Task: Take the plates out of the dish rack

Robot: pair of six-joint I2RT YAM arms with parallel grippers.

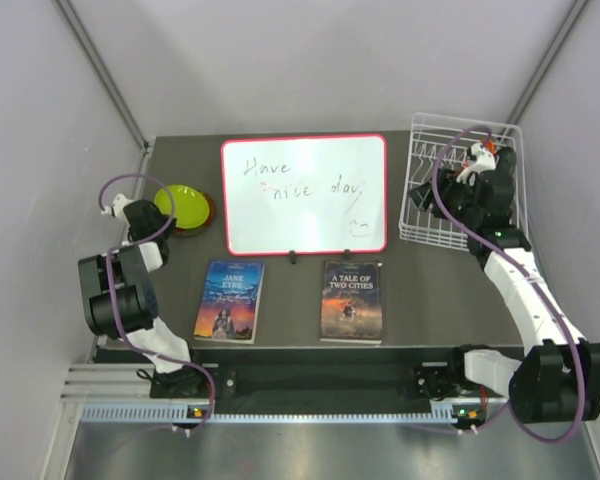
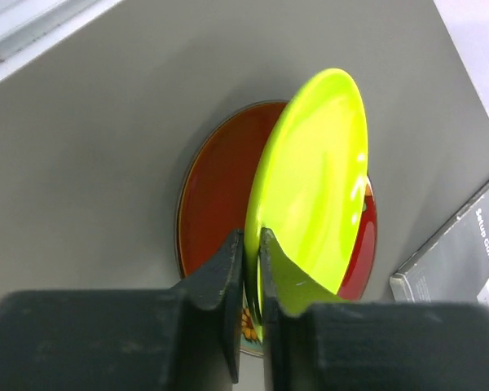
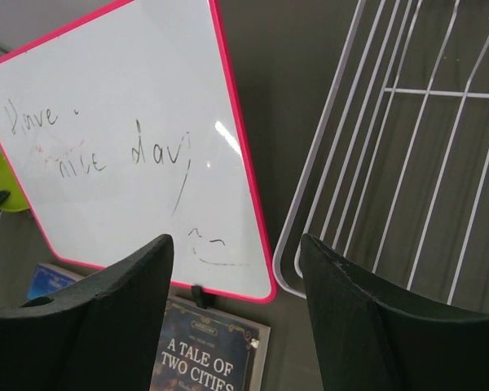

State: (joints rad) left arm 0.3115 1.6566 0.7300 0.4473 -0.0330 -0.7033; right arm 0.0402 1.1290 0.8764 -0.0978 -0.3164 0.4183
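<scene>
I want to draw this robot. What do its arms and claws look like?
The left arm and right arm both have chunky black joints linked by smooth white tubes. A thin purple cable loops along each arm. The left claw and right claw each have two thick, matte black fingers shaped like wedges.

lime green plate (image 2: 310,187) tilts on edge over the red plate (image 2: 220,191); white wire dish rack (image 1: 428,140) stands far right.
</scene>
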